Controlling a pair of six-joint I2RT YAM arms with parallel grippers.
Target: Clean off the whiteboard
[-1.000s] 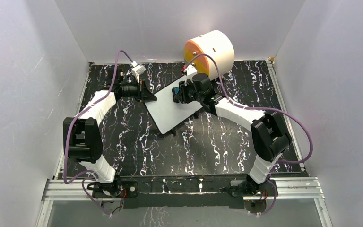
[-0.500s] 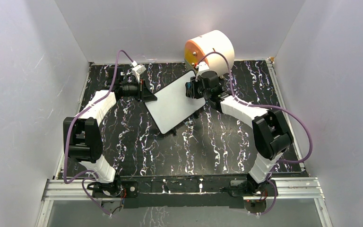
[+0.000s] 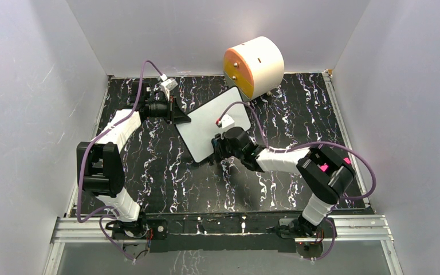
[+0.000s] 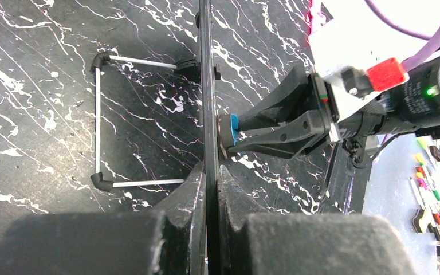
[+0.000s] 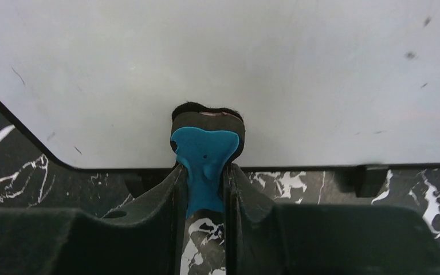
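The whiteboard [image 3: 206, 123] stands tilted in the middle of the dark marbled table, its face nearly blank in the right wrist view [image 5: 235, 69] apart from small dark specks [image 5: 411, 55]. My left gripper [image 3: 184, 118] is shut on the board's left edge, which shows as a thin black line [image 4: 207, 86] running between the fingers [image 4: 209, 169]. My right gripper [image 3: 216, 146] is shut on a blue eraser [image 5: 206, 152]. The eraser's black felt pad [image 5: 206, 112] presses on the board just above its near edge. The left wrist view shows that eraser [image 4: 234, 127] against the board.
A round cream-and-orange drawer unit [image 3: 255, 64] stands at the back, just beyond the board's far corner. A wire stand [image 4: 97, 120] juts from the board's back onto the table. White walls enclose the table on three sides.
My right gripper has swept with the eraser from the middle of the board out to its far right corner, then down to the near edge. The left gripper and the board have stayed put.
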